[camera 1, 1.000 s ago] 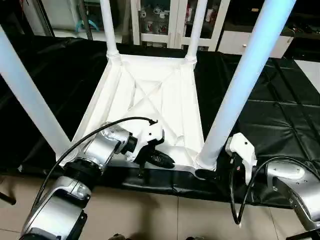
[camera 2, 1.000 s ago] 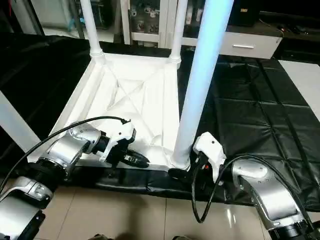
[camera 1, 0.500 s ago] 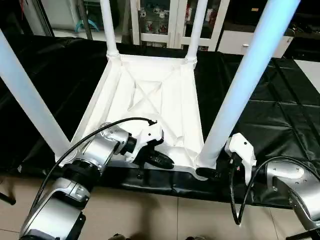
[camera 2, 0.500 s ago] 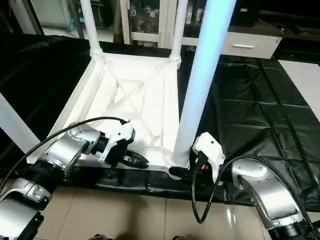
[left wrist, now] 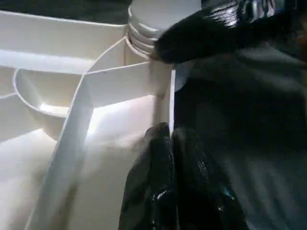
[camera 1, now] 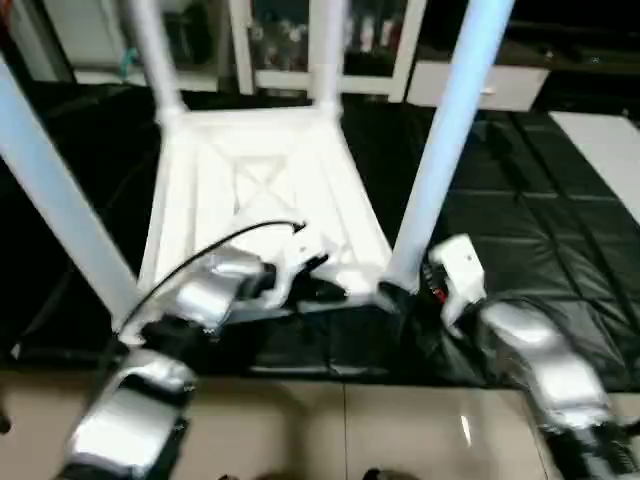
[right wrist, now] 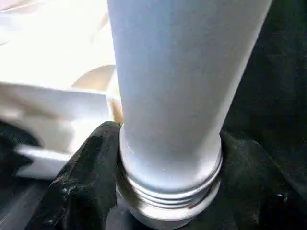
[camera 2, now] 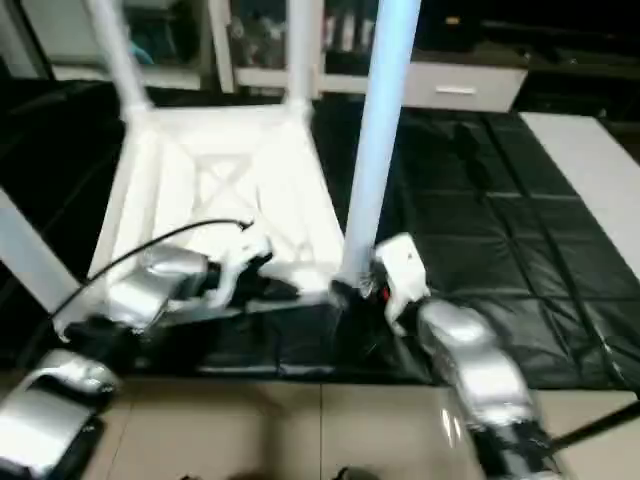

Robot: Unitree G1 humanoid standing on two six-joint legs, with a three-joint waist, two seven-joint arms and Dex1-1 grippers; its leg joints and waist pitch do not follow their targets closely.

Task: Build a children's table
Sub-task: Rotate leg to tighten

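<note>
The children's table lies upside down on a black mat, its X-ribbed underside (camera 1: 250, 180) facing up. Four white legs stand in the corner sockets: near right (camera 1: 440, 150), near left (camera 1: 50, 190), and two far ones (camera 1: 150, 50) (camera 1: 325, 45). My left gripper (camera 1: 335, 292) is shut and holds the table's thin rim wall. It rests at the near rim, its fingertips (left wrist: 163, 143) on either side of the wall beside the near right socket. My right gripper (camera 1: 392, 295) sits at the base of the near right leg (right wrist: 177, 86), with a black finger (right wrist: 86, 177) pressed on each side of the leg's ringed foot.
The black mat (camera 1: 520, 200) spreads wide to the right and left of the table. Tiled floor (camera 1: 350, 430) runs along the near edge. Cabinets (camera 1: 280, 40) and a white drawer unit (camera 1: 470, 85) stand behind.
The camera has swung, shifting the whole picture. My right gripper's fingers have closed in on the foot of the near right leg. The left gripper stays shut at the rim.
</note>
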